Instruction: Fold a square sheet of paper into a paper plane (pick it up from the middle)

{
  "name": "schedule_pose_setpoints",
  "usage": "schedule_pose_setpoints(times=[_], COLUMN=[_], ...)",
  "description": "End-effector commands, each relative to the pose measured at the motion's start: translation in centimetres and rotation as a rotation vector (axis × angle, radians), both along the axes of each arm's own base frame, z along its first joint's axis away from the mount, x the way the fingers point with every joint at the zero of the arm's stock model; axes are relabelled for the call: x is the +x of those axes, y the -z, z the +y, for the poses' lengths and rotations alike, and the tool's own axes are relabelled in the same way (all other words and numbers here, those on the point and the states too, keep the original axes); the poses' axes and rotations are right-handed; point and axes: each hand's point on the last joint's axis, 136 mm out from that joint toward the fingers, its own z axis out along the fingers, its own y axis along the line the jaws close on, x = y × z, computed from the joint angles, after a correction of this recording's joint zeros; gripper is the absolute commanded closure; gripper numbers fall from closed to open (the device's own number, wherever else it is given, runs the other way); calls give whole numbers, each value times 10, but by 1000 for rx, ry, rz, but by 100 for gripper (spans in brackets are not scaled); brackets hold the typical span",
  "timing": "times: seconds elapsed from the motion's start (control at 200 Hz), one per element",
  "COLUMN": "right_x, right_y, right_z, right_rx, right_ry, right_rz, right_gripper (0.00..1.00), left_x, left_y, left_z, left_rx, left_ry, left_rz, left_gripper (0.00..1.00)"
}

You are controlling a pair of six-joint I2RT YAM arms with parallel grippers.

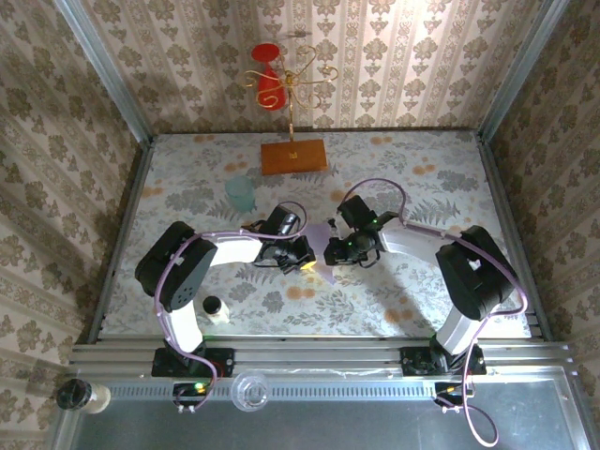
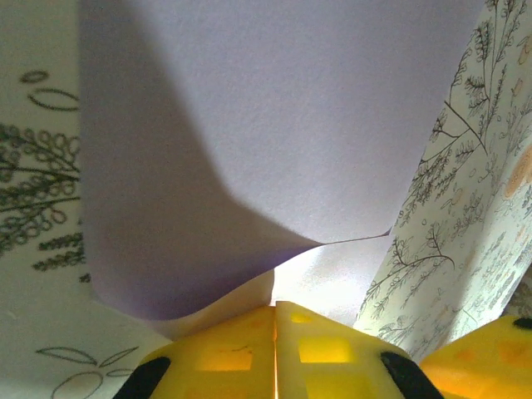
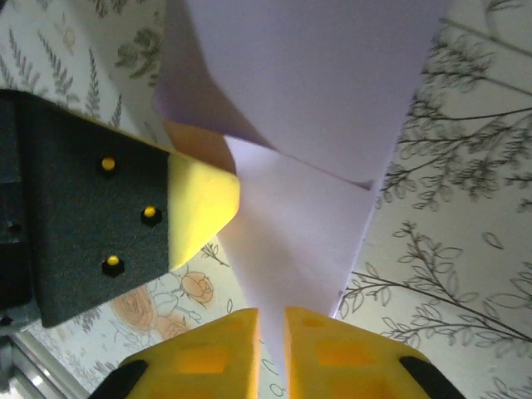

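Observation:
The pale lilac sheet of paper [image 1: 329, 272] is folded into a pointed shape and is held up between the two arms at the table's middle. My left gripper [image 2: 275, 303] is shut, its yellow fingers pinching a curled fold of the paper [image 2: 274, 125]. In the right wrist view the paper [image 3: 307, 108] narrows to a tip that runs down into the slit between my right gripper's [image 3: 272, 312] fingers, which stand a little apart. The left gripper's finger [image 3: 199, 204] holds the paper's left side there. From above, the left gripper [image 1: 307, 262] and right gripper [image 1: 333, 253] almost touch.
A pale teal cup [image 1: 241, 192] stands behind the left arm. Further back lies the orange-brown wooden board [image 1: 293, 156] carrying a gold wire stand [image 1: 281, 80]. A small black-capped bottle [image 1: 213, 307] sits near the left base. Patterned walls enclose the table.

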Motion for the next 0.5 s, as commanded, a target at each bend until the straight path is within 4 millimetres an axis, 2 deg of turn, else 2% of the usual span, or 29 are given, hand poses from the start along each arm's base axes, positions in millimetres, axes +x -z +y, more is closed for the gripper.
schedule_pose_setpoints(times=[0.0,0.14,0.32,0.495], right_x=[-9,-11,-13,-19], right_y=[4,13,30,47], right_z=[12,19,12,0], right_rx=[53,76,27,-47], right_ry=[-40,-47,-30,-1], right_rz=[51,100,138,186], right_gripper=[91,95,97,98], left_x=[2,3,5,18], left_y=[12,10,5,-30], left_z=[6,6,5,-5], left_rx=[40,35,26,-41], left_ry=[-3,-3,1,36], left_rz=[16,11,-12,-161], left_gripper=[91,91,91,93])
